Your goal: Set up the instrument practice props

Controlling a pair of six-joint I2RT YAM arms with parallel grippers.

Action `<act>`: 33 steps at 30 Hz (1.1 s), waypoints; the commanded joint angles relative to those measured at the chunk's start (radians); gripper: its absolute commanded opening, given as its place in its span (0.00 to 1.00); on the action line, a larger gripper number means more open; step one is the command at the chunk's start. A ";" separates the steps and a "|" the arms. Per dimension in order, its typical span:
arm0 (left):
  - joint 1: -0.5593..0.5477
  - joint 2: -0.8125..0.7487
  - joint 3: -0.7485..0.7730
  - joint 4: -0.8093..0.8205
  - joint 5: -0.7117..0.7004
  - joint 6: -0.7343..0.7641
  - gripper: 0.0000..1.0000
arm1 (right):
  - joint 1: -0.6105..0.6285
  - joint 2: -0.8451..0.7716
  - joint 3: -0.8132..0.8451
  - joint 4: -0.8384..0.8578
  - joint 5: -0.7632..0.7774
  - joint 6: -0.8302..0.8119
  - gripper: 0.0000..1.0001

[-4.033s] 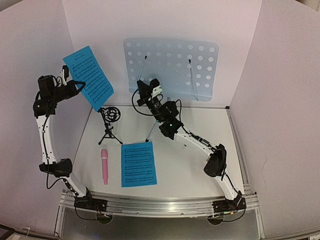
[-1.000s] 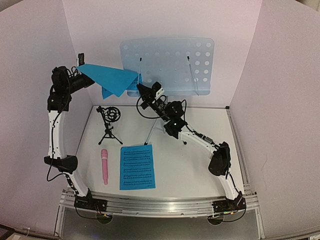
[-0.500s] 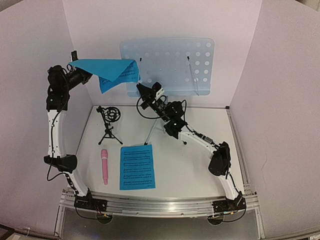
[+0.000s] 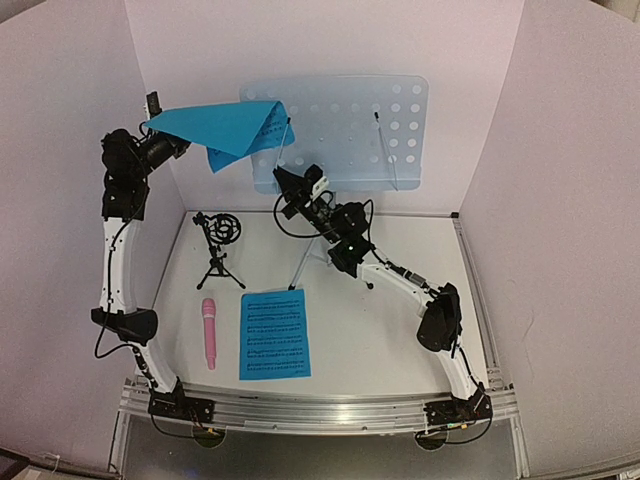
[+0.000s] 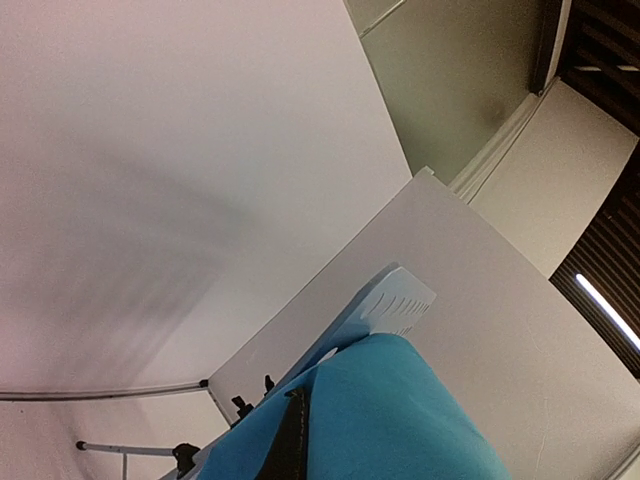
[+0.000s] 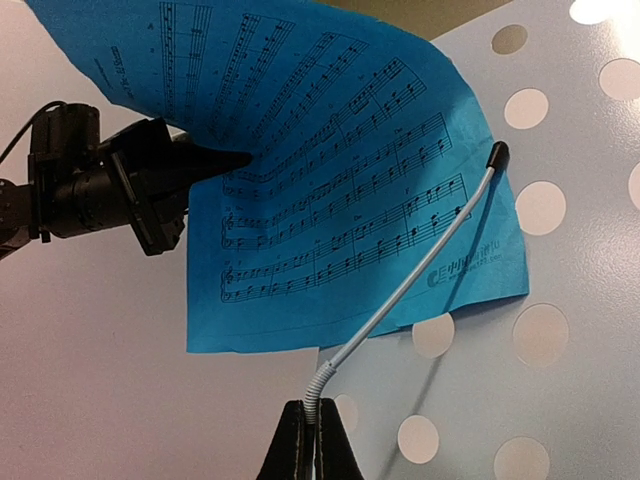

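Observation:
The pale-blue perforated music stand (image 4: pixel 350 130) stands at the back. My left gripper (image 4: pixel 180 146) is shut on a bright-blue sheet music page (image 4: pixel 225 128), holding it curled against the stand's left side. In the right wrist view the sheet (image 6: pixel 340 190) overlaps the stand desk (image 6: pixel 560 250), and the wire page holder (image 6: pixel 420 260) crosses in front of its corner. My right gripper (image 6: pixel 313 440) is shut on that wire's coiled base. A second sheet (image 4: pixel 275 333), the pink microphone (image 4: pixel 209 332) and the black ring-topped tripod (image 4: pixel 218 245) rest on the table.
White walls (image 4: pixel 70 200) enclose the table on three sides. The stand's slim legs (image 4: pixel 305 262) come down behind my right arm (image 4: pixel 400 280). In the left wrist view the sheet (image 5: pixel 400 420) hides most of my left gripper (image 5: pixel 295 420) below the stand's edge (image 5: pixel 395 305).
My left arm has swung the held sheet up and rightward until its far corner reaches the stand's desk behind the wire. The right arm has stayed still.

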 commanded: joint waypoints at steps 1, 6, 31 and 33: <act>-0.001 0.019 0.034 0.094 -0.008 0.027 0.00 | 0.009 -0.029 0.052 0.065 -0.078 -0.046 0.00; -0.014 0.023 0.016 0.049 -0.015 0.058 0.00 | 0.008 -0.034 0.054 0.050 -0.068 -0.078 0.00; -0.075 0.052 0.034 -0.151 0.050 0.318 0.00 | 0.004 -0.105 0.003 0.007 -0.103 -0.227 0.00; -0.101 0.055 0.046 -0.198 0.059 0.398 0.00 | 0.003 -0.113 -0.009 0.003 -0.106 -0.225 0.00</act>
